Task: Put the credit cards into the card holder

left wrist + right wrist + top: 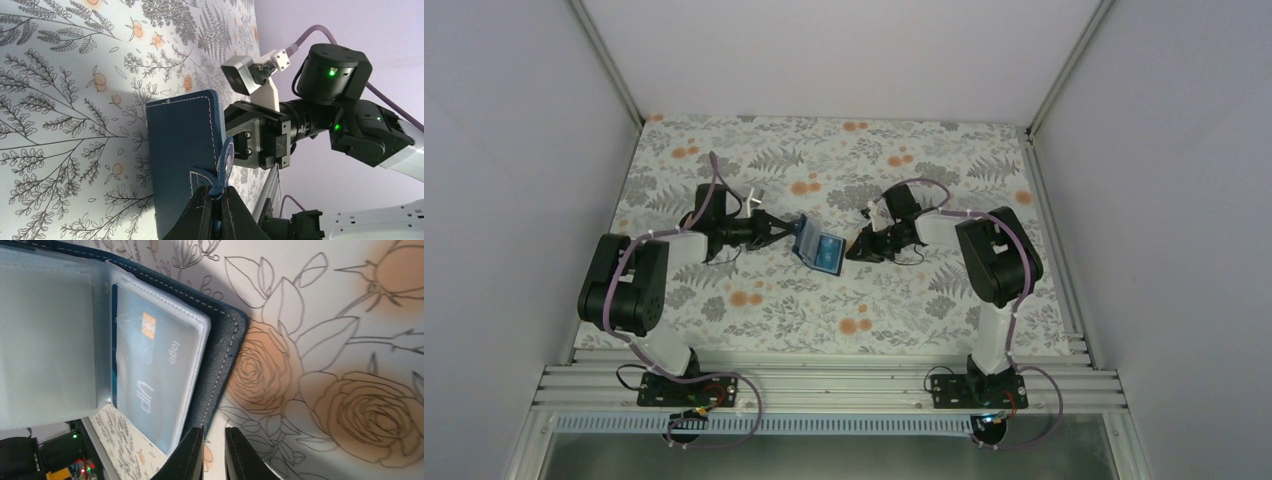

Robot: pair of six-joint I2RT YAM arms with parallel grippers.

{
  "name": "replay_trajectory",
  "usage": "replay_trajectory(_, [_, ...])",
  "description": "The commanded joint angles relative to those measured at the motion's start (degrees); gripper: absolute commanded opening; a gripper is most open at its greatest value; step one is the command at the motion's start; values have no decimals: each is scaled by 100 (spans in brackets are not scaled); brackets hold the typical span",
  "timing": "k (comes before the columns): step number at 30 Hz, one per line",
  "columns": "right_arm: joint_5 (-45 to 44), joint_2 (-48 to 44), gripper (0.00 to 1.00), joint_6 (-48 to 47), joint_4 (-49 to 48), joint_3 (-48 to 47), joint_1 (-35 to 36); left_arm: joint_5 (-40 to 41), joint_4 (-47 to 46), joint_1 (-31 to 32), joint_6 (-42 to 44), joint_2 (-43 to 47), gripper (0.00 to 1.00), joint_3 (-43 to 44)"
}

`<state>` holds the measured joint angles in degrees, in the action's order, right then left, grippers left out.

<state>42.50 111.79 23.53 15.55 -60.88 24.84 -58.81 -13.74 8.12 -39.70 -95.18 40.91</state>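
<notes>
**One card sleeved, none loose in sight**

Nothing lies loose on the flowered tabletop (754, 300), so the job looks nearly done. The card holder (817, 246) stands open mid-table. One of the credit cards (150, 370) sits in a clear sleeve; the frosted sleeves hide the rest. The left end effector (216, 212) pinches the holder's strap (226, 159). The right end effector (213, 447) is almost closed, apparently on nothing.
</notes>
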Motion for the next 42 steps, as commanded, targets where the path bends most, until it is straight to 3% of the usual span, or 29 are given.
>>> replay_trajectory(1, [495, 132, 15, 158, -332, -117, 56, -170, -209, -21, 8, 145, 6, -97])
replay_trajectory(12, [1255, 79, 15, 437, -803, -201, 126, 16, -224, 76, 136, -35, 6, -358])
replay_trajectory(16, [502, -149, 17, 198, -324, -256, 114, 141, -112, 77, 229, -24, 5, -396])
replay_trajectory(20, [-305, -457, 33, 208, -19, -58, 57, 281, 10, 79, 354, -31, 5, -459])
replay_trajectory(24, [-397, -510, 49, 483, -107, 179, 65, 305, -43, 84, 397, -112, 4, -549])
replay_trajectory(29, [-385, -337, 58, 869, -263, 268, 199, 305, -103, 78, 442, -169, 4, -639])
replay_trajectory(33, [-400, -64, 59, 1105, -336, 245, 305, 300, -109, 84, 504, -202, 4, -698])
replay_trajectory(42, [605, -93, 54, 1406, -1131, 400, 307, 313, -161, 83, 560, -350, 4, -852])
